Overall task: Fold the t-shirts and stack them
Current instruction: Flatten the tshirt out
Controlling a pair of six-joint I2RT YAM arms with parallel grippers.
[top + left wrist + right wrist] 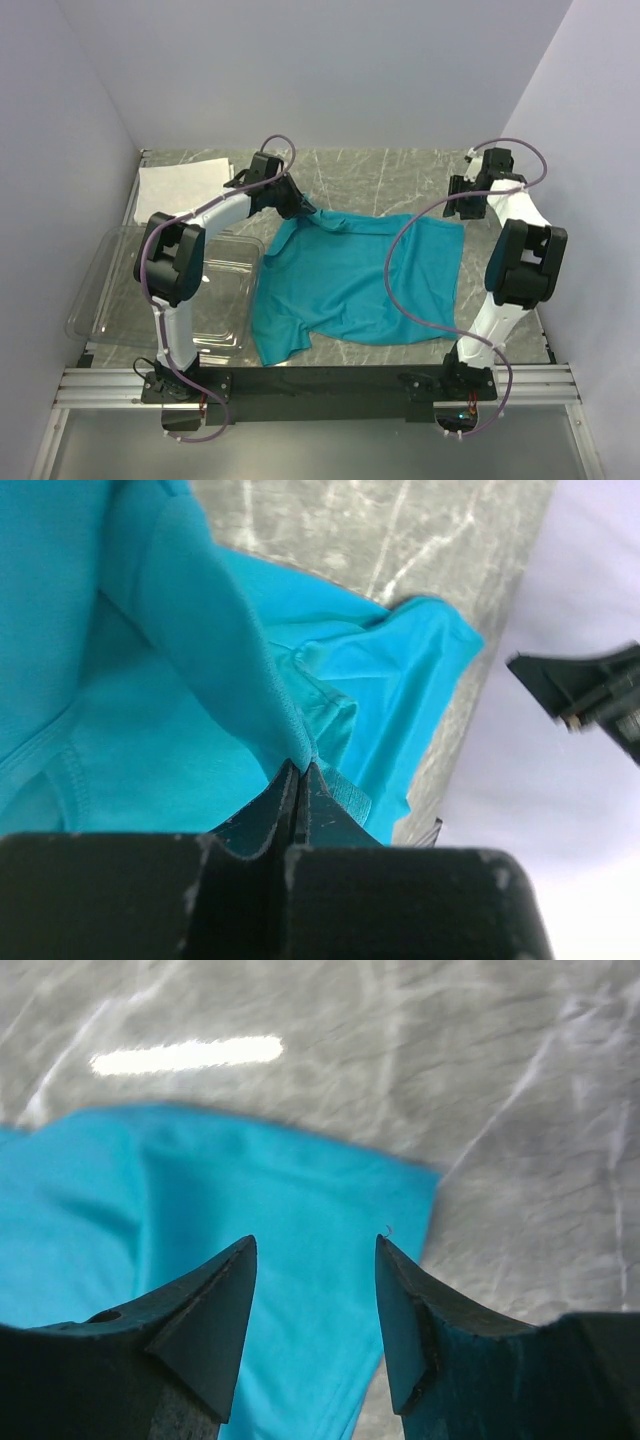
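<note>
The teal-blue t-shirt lies spread on the marble table, a short sleeve at its near left. My left gripper is at the shirt's far left corner, shut on a pinch of the teal cloth, which rises in a fold to the fingertips. My right gripper hovers open over the shirt's far right corner, nothing between its fingers. The white t-shirt lies as a folded rectangle at the back left.
A clear plastic bin stands at the left, under the left arm's elbow. Grey walls close in on three sides. Part of the right arm shows in the left wrist view.
</note>
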